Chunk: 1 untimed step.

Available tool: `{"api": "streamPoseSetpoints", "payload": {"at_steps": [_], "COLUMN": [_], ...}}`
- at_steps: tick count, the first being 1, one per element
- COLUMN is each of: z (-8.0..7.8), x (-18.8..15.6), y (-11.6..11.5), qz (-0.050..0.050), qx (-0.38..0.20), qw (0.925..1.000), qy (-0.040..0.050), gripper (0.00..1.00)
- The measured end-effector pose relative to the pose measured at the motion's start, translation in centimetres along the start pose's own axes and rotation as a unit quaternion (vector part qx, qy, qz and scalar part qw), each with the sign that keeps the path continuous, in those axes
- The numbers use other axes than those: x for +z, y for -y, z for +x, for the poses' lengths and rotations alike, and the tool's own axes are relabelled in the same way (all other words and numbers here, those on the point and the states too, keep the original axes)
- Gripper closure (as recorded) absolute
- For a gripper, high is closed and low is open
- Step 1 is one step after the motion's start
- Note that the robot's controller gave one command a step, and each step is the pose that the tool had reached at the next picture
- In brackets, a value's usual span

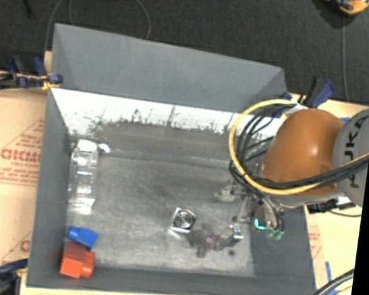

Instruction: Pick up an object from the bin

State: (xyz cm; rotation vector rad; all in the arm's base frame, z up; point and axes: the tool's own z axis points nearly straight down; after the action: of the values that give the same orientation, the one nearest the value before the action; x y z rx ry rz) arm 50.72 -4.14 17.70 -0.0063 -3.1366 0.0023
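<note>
At the near left corner of the grey bin, a red block sits touching a blue piece just behind it. Further right on the near half of the floor lies a small dark object, purplish and too small to make out in kind or shape. Just to its left is a shiny metal piece, squarish, its detail unclear. The gripper hangs low just to the right of the dark object, and whether the two touch cannot be told. How far the gripper is open cannot be told either, and nothing can be seen in its hold. Above it an orange cover and looping cables on the arm hide much of the bin's right side. Along the left wall, beyond the blue piece, stands a clear plastic container, hard to read against the grey floor. Count: one red, one blue, one clear, one metal, one dark.
</note>
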Motion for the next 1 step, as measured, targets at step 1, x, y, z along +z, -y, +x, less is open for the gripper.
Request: {"api": "streamPoseSetpoints", "payload": {"at_steps": [1], "z": [0.97], "x": [10.11], "y": [0.86], "qz": [-0.003], "qx": [0.112], "qw": [0.9937], "qy": [0.0052], "gripper": [0.0]}}
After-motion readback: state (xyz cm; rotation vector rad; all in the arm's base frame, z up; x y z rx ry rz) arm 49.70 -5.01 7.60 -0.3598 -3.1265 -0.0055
